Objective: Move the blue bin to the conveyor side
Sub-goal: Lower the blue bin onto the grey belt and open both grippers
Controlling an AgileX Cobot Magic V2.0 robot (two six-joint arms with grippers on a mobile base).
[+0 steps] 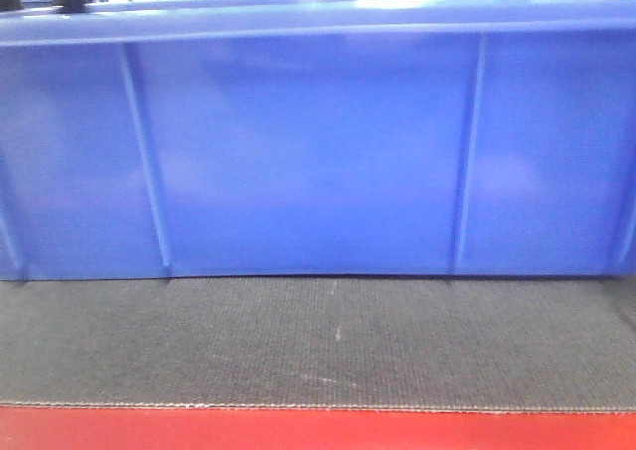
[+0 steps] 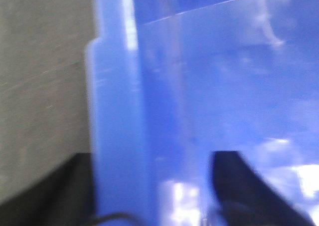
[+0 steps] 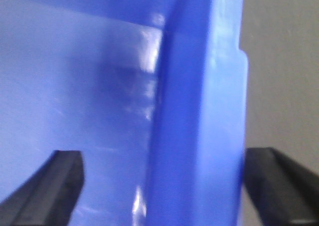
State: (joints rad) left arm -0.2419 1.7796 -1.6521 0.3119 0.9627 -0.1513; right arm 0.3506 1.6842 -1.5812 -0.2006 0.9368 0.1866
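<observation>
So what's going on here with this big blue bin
A two-armed robot is handling a large blue bin that sits on the dark woven conveyor belt. Each arm is at one end of the bin. The right gripper straddles the end wall, one finger inside and one outside, with a gap showing only on the inner side. The left gripper straddles its wall likewise, but the blurred view doesn't show whether it is clamped.

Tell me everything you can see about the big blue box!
The blue bin is a large, glossy plastic crate with thin raised ribs on its long wall and a thick top rim. It sits upright on the conveyor, a dark woven belt. The left tool and right tool each straddle an end wall, fingers on both sides.
</observation>
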